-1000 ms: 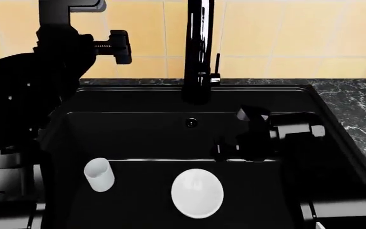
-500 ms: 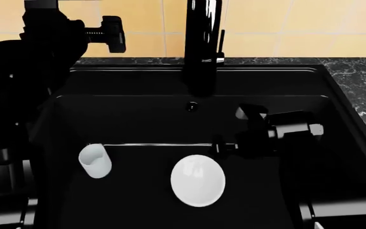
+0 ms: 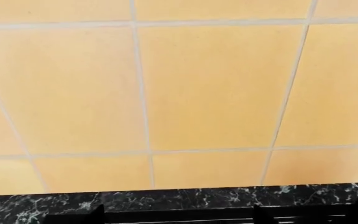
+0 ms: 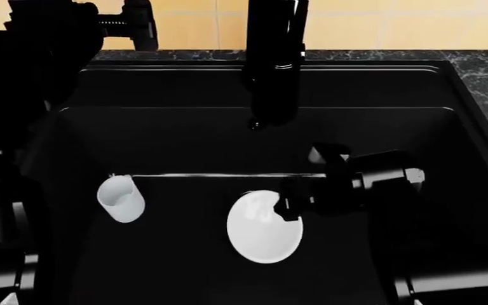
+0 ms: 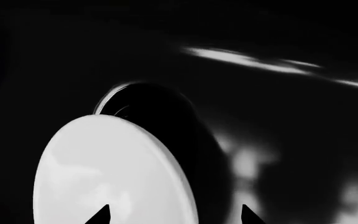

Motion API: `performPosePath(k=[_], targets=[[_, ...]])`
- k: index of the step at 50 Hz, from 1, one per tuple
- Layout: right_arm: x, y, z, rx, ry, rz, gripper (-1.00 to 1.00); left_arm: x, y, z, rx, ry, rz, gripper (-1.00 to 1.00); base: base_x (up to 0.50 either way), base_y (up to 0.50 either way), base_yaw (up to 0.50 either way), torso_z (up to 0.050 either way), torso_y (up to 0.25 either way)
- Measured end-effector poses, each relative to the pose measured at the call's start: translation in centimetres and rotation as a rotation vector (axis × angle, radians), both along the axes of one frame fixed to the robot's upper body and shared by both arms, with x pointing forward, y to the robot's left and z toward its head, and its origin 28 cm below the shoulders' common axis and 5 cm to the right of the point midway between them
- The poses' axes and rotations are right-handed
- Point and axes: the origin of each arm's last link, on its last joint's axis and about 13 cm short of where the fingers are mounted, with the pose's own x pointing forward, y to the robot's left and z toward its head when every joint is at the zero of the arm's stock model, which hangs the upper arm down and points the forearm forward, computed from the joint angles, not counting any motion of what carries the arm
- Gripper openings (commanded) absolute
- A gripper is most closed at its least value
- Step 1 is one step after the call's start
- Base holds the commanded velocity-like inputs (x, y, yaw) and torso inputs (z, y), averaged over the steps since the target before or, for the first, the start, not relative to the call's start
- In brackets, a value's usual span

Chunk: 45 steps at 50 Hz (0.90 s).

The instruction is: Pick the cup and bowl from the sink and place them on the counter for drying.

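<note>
The bowl (image 4: 264, 230) lies in the sink (image 4: 185, 133), with the cup (image 4: 121, 198) well to its left. The right gripper (image 4: 288, 202), jaws apart, hangs at the bowl's upper right rim. The left gripper (image 4: 138, 24) is raised beyond the sink's back-left corner; whether it is open I cannot tell.

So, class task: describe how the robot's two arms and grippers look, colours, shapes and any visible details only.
Both arms are glossy black and bulky. The right gripper is a blocky black head on a cylindrical wrist with a small pale grey end fitting. The left gripper is black, with a ribbed, threaded-looking bar behind a flat jaw block. Grey metallic segments show low on the left arm. No cables or markings are discernible.
</note>
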Motion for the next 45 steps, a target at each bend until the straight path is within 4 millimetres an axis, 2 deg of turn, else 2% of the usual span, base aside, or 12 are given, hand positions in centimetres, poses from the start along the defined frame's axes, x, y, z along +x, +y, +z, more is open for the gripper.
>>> performPosePath(k=[11, 12, 26, 45], targets=[[-0.1, 0.4, -0.6, -0.003, 0.005, 0.025, 1.0, 0.0, 0.0, 0.1, 0.001, -0.002, 0.003, 1.0, 0.0, 0.0, 0.0, 0.008, -0.089], [-0.1, 0.4, -0.6, -0.003, 0.004, 0.026, -1.0, 0.0, 0.0, 0.1, 0.001, -0.001, 0.003, 1.0, 0.0, 0.0, 0.0, 0.008, -0.086], [0.3, 0.4, -0.2, 0.01, -0.04, 0.02, -1.0, 0.1, 0.1, -0.2, -0.027, 0.023, 0.01, 1.0, 0.0, 0.0, 0.0, 0.001, -0.012], [1.1, 0.1, 1.9, 0.026, -0.129, -0.002, -1.0, 0.2, 0.1, -0.5, -0.055, 0.047, 0.016, 1.0, 0.0, 0.0, 0.0, 0.0, 0.0]])
